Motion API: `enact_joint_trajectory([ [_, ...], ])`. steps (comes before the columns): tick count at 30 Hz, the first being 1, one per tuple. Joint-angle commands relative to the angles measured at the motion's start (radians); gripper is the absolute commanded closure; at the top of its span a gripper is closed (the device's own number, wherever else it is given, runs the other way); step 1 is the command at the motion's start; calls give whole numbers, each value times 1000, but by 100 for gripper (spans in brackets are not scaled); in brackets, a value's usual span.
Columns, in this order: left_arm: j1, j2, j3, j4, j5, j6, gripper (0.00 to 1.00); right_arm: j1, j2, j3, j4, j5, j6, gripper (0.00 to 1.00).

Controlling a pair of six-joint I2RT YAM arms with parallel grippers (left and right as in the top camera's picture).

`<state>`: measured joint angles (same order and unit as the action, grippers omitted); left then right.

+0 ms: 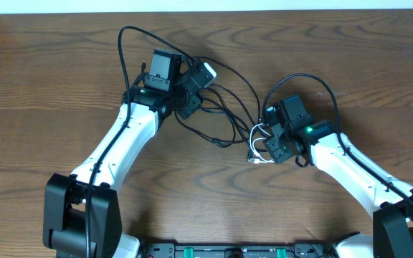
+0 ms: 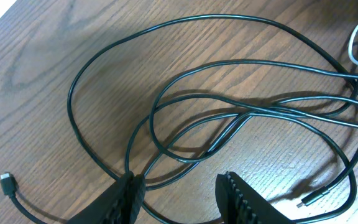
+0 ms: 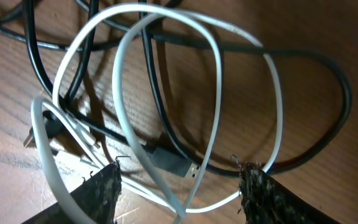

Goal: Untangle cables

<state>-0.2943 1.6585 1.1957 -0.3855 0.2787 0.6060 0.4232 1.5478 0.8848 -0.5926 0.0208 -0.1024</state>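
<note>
On table (image 1: 49, 86), black cables (image 2: 244, 115), white cable (image 3: 217, 87), tangled

No legible text, label, brand, number or sign appears in any of the three views. The black cables (image 2: 247, 113), the white cable (image 3: 219, 81) and the table (image 1: 49, 72) bear no readable marking.

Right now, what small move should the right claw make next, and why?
Probably lower the right claw and close on the white cable. Its loops lie right beneath the open claw, interlaced with the black cables, so drawing it aside should start to separate them.
</note>
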Motion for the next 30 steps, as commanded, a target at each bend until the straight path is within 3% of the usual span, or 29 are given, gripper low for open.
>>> enact_joint_trajectory([
  [1, 7, -13, 1, -3, -1, 2, 57, 4, 6, -7, 19, -4, -4, 42],
  [7, 7, -13, 1, -3, -1, 2, 57, 3, 6, -8, 37, -4, -4, 60],
  [15, 7, -13, 1, -4, -1, 2, 57, 3, 6, -8, 37, -4, -4, 59],
  [20, 7, -13, 1, -6, -1, 2, 57, 3, 11, -13, 60, -5, -4, 68],
  [24, 7, -13, 1, -6, -2, 2, 57, 3, 26, -18, 91, -6, -4, 67],
  [30, 7, -13, 1, -6, -2, 2, 57, 3, 37, -18, 110, -6, -4, 76],
])
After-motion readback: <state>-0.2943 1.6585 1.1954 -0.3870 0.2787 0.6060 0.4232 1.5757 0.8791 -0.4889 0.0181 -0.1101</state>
